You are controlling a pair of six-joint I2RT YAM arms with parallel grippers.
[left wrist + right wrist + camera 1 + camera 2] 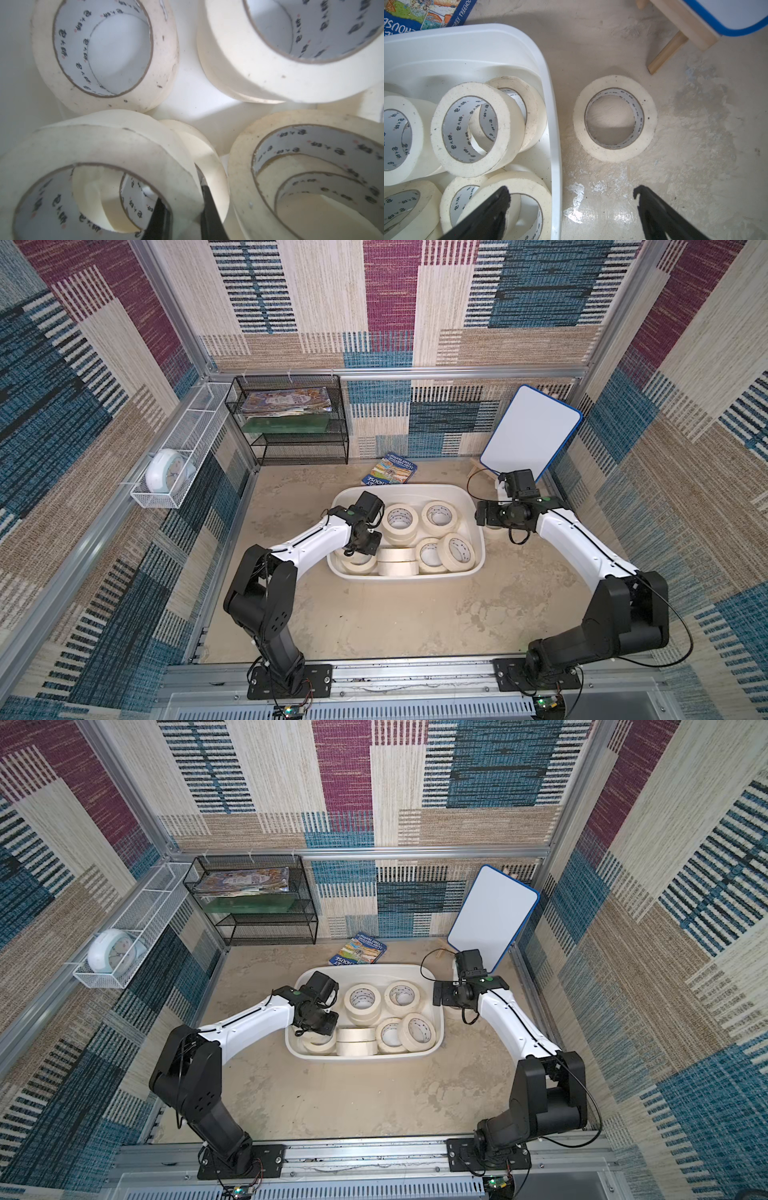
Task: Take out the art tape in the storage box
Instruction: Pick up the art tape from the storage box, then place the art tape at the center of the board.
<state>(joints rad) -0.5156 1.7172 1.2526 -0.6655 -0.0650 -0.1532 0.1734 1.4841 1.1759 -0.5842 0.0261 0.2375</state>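
**Tape count: most rolls in the box, one out**

I count at least eight cream tape rolls (398,562) in the one white box (415,488). Some are stacked, so I can't give an exact number. The box sits mid-tabletop, a bit toward the back edge. One loose roll (614,83) lies flat on the tabletop just beside the box's right edge.

There are two arms. The left gripper (180,193) is down in the box's front left corner, clamped on the wall of a tilted roll (93,149), with one finger inside the ring and one outside. The right gripper (571,191) has its jaws wide apart, holds nothing, and hangs over the box's right rim.

Also one black mesh rack (291,423), one white wire basket (195,435) holding one clock (166,477), one book (390,472) and one whiteboard (532,431).

The tabletop (395,614) is scuffed, blotchy beige. The walls (332,302) are striped patchwork fabric in blue, maroon and cream. A wide stretch of tabletop runs from the box's front edge to the arm bases, and there's less room behind, where the book lies near the box's back rim.
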